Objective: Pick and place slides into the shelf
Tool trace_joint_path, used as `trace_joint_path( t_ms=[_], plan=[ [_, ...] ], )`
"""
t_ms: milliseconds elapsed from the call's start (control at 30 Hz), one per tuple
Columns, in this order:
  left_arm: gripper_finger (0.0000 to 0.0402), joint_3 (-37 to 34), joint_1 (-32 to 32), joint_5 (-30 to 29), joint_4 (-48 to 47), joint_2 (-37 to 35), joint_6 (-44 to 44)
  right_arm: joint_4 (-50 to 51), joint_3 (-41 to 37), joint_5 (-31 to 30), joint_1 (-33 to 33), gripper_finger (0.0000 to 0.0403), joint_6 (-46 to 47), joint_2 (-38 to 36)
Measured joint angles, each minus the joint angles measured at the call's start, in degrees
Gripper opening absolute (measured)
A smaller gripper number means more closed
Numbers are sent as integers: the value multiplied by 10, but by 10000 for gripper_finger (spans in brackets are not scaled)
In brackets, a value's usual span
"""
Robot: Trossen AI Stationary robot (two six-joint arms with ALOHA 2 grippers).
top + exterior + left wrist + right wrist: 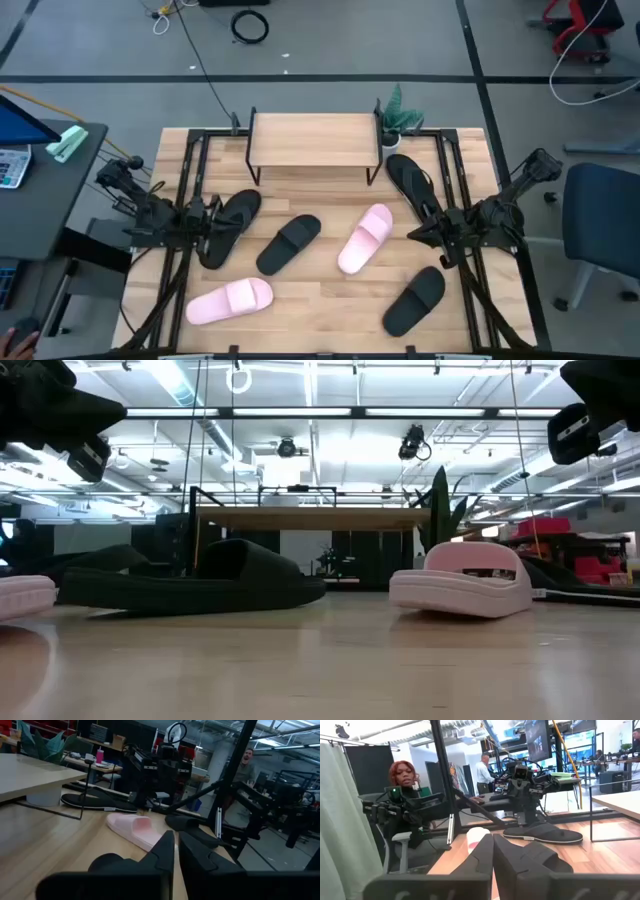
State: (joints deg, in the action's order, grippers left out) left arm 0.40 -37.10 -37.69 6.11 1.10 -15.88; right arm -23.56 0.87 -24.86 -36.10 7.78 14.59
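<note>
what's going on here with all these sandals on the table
A two-armed robot is set to put slides onto the small light-wood shelf, but nothing is held. The left gripper waits by a thin black flip-flop, the right gripper by the other flip-flop. Two black wide-band slides and two pale pink slides lie on the slatted table.

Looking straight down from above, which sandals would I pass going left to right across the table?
Black flip-flop → pink slide → black slide → pink slide → black slide. The second flip-flop overlaps those last two in position.
</note>
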Motion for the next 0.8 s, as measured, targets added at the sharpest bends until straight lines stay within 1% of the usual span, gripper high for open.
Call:
trace_joint_path(
  t_ms=[233, 567, 800],
  plan=[
    [21, 0, 0, 0, 0, 0, 0, 0, 0, 0, 0, 13, 0, 0],
    [36, 0, 0, 0, 0, 0, 0, 0, 0, 0, 0, 13, 0, 0],
    [27, 0, 0, 0, 0, 0, 0, 0, 0, 0, 0, 13, 0, 0]
  ],
)
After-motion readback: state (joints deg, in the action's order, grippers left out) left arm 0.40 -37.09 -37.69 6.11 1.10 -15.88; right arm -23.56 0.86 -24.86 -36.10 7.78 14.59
